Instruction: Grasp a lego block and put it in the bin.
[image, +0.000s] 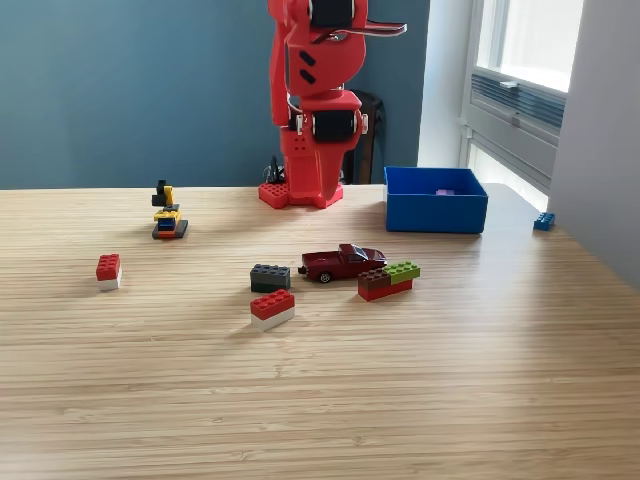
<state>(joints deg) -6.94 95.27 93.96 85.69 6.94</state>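
Note:
The red arm stands folded at the back of the table. Its gripper (320, 172) hangs straight down in front of its own red base, and red on red hides how the jaws stand. Nothing shows between them. The blue bin (435, 205) sits to the exterior view's right of the base, with a small purple piece (445, 191) inside. Lego blocks lie well in front of the gripper: a dark grey one (270, 277), a red-and-white one (272, 308), a brown, green and red cluster (388, 280), and a red-and-white one (108, 270) at far left.
A dark red toy car (342, 262) is parked between the grey block and the cluster. A black-and-yellow lego figure (167, 213) stands at back left. One small blue block (543, 221) lies near the table's right edge by the window wall.

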